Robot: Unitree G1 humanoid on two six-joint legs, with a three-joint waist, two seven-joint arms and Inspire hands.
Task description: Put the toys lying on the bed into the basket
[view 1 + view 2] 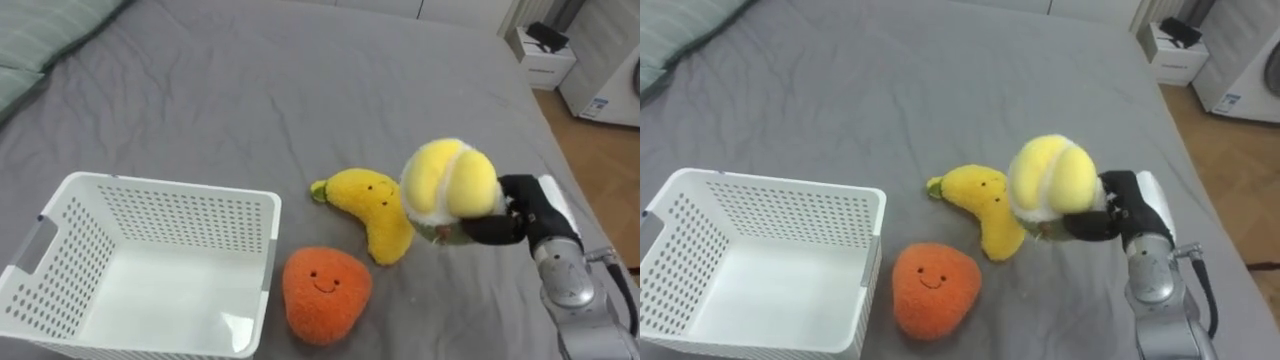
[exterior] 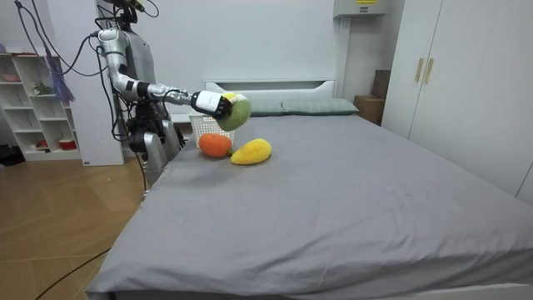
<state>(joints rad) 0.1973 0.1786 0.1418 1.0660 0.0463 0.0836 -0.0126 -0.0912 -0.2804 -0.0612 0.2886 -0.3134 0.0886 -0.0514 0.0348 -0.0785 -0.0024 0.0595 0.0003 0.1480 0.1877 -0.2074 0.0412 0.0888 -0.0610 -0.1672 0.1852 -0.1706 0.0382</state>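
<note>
Left eye view puts the right hand, centre right, clamped on a yellow plush ball lifted off the bed, the basket at lower left empty, the banana toy and orange toy lying beside it, and the room view agrees, so by my judgement nothing is collected yet.

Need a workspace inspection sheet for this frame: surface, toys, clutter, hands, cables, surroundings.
Surface: grey bed, sheet smooth, pillows at its head.
Job's things: white basket on the bed, nothing in it; orange plush beside it; banana plush just beyond; yellow-green plush lifted off the bed.
Clutter: nothing seen.
Hands: right hand, fingers curled round the yellow-green plush.
Cables: nothing seen on the bed.
Surroundings: nightstand, wardrobe, shelf.
</note>
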